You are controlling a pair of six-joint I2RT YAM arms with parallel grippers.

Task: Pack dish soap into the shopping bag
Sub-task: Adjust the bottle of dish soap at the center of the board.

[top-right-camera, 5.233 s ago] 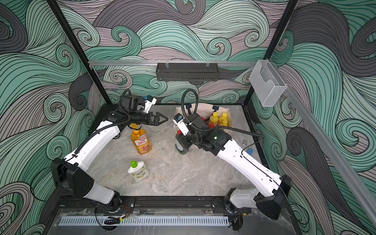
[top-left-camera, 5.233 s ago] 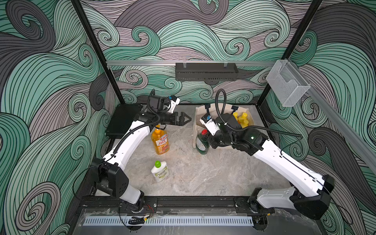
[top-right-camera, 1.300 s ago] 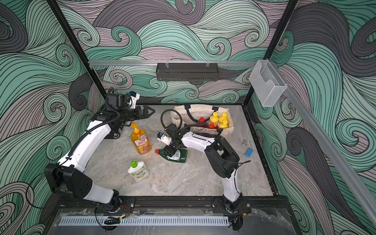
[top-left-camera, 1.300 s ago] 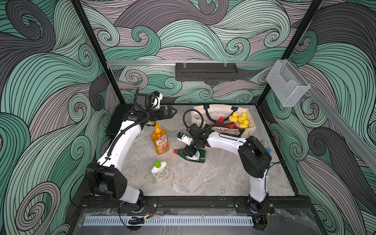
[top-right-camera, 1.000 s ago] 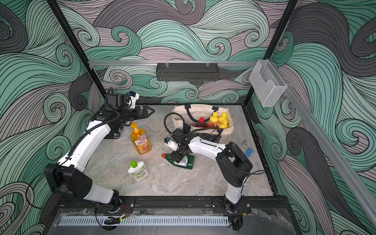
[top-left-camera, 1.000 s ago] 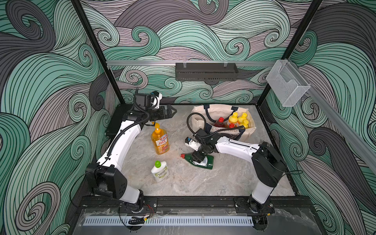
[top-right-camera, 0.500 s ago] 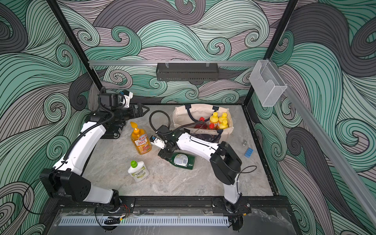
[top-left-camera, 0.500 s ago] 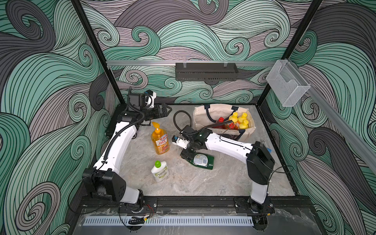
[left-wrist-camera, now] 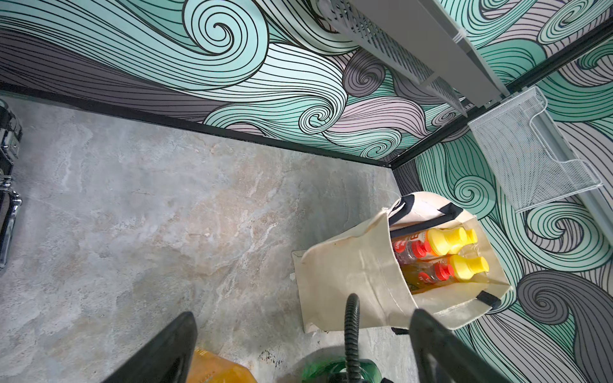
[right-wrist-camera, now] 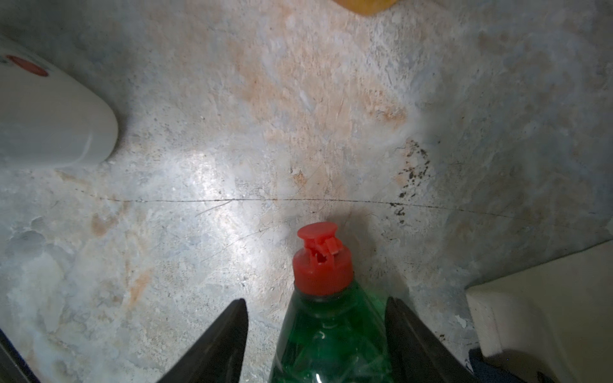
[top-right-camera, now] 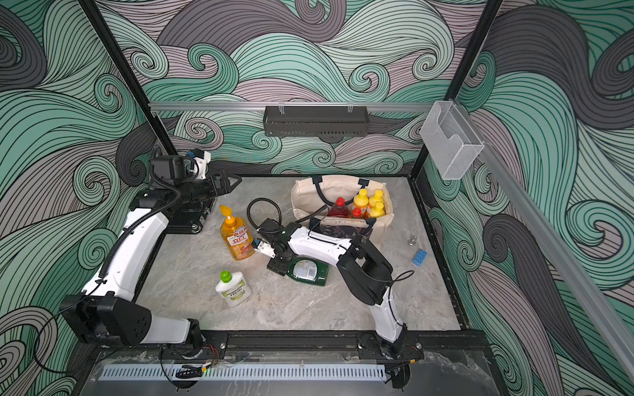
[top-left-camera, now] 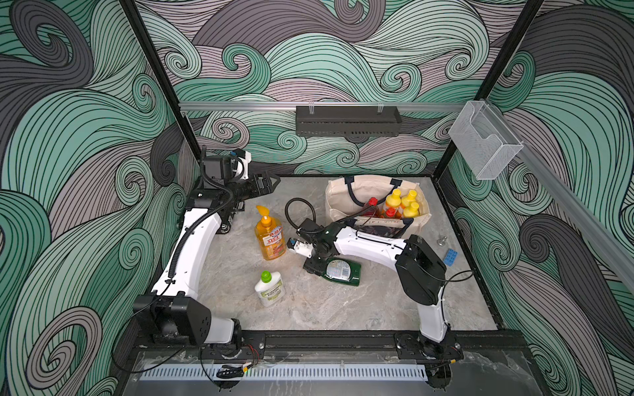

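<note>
R tool (right-wrist-camera: 315, 301) spread astride lying dk-green plastic bottle (right-wrist-camera: 331, 341) — red cap (right-wrist-camera: 321, 265); L tool (top-left-camera: 271, 183) spread wide.

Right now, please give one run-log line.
left gripper: open | right gripper: astride dark green bottle, grip unclear | shopping bag: part filled | orange pump bottle, white bottle: outside
</note>
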